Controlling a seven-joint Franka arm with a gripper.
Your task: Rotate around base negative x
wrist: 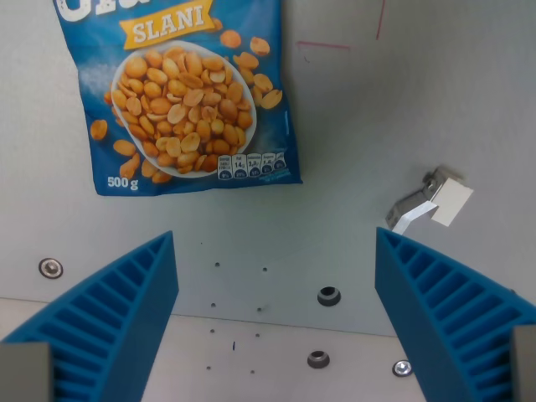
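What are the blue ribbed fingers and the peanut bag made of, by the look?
Blue ribbed fingers: likely matte 3D-printed or moulded plastic; uniform colour, open rib slots, no shine. Blue peanut bag: probably glossy printed plastic film; shows creases and soft glare. The hand stands open, holding nothing.

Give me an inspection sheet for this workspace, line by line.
Surface: pale grey table with screw holes, bolts and faint pink pen marks.
Job's things: nothing seen; the task names no object.
Clutter: blue peanut bag marked SLANI, 500 g, lying flat at upper left; small white-and-metal clip on the wrist view's right.
Grippers: gripper open, blue ribbed fingers wide apart, holding nothing.
Cables: nothing seen.
Surroundings: nothing seen beyond the table.
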